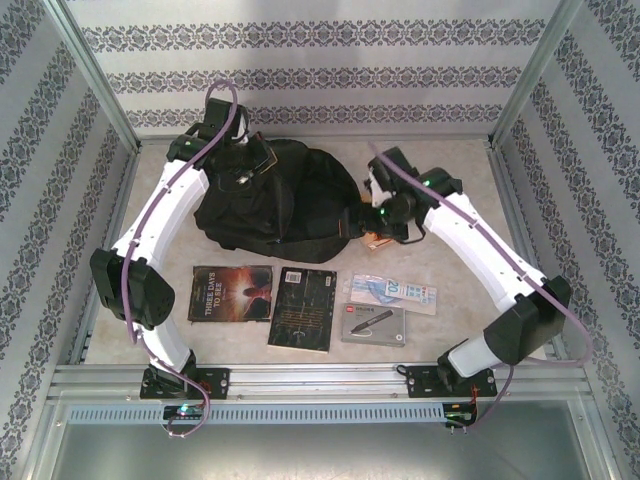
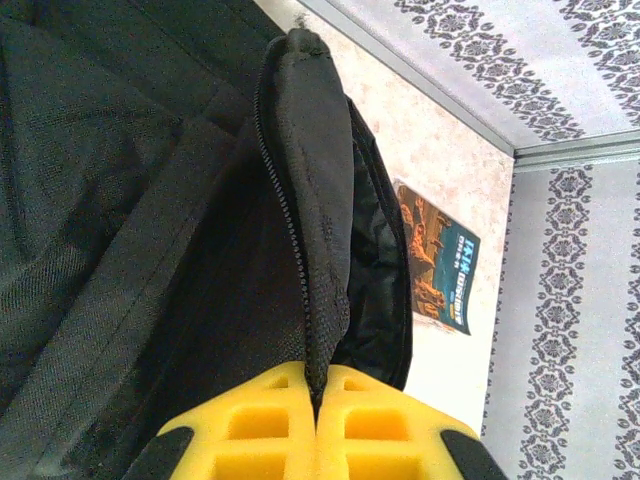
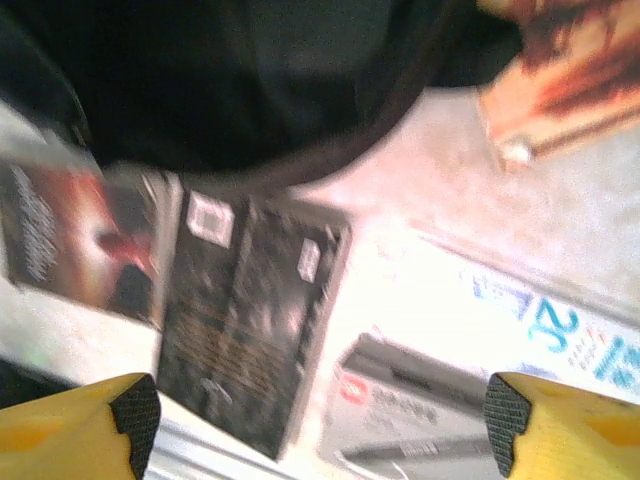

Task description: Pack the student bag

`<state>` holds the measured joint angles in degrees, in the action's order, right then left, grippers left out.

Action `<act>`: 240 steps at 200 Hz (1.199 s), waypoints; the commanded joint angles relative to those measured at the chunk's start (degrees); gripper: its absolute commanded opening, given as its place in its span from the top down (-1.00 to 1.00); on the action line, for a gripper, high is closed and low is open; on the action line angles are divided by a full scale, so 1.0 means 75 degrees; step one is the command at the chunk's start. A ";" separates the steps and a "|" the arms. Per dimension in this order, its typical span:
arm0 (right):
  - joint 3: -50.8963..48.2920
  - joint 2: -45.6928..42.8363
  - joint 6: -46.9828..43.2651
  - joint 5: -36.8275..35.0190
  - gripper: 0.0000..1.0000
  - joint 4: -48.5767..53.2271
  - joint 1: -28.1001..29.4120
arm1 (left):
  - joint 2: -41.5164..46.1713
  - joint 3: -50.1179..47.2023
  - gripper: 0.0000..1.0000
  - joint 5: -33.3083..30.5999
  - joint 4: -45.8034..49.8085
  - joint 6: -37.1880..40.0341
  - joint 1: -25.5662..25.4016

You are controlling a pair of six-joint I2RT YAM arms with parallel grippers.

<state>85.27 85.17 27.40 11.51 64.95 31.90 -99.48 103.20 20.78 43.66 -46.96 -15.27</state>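
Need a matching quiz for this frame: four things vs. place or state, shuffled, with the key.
1 left end effector
2 right end effector
3 student bag
4 grey box

A open, holding nothing
B far middle of the table
C shut on the bag's zipper edge
D near edge, just right of the black book

Pairs: 1-C, 2-A, 3-B, 4-D
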 commanded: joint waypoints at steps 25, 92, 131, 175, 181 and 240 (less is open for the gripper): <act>-0.1434 -0.0185 -0.0481 -0.0919 -0.70 0.1186 0.1898 | 0.0346 -0.0628 1.00 0.0271 -0.0640 -0.0129 -0.0195; -0.2660 0.0444 0.0110 -0.1488 -0.71 0.0714 0.3633 | 0.0362 -0.0917 1.00 0.0516 -0.0760 -0.0298 -0.0261; -0.2860 0.1281 0.0602 -0.2000 -0.95 0.0528 0.3859 | 0.0451 -0.1027 1.00 0.0516 -0.0712 -0.0248 -0.0253; -0.3015 0.1906 0.1242 -0.2596 -0.96 -0.0031 0.3310 | 0.0573 -0.1180 1.00 0.0545 -0.0692 -0.0215 -0.0255; -0.2955 0.2006 0.1347 -0.2783 -0.95 -0.0055 0.3186 | 0.0573 -0.1176 1.00 0.0546 -0.0679 -0.0208 -0.0252; -0.2380 0.2132 0.1558 -0.3046 -0.96 -0.0544 0.1433 | 0.0608 -0.1180 1.00 0.0537 -0.0577 -0.0152 -0.0253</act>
<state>64.86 101.65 37.43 -8.29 62.28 46.74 -96.73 94.72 23.94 39.16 -48.49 -16.56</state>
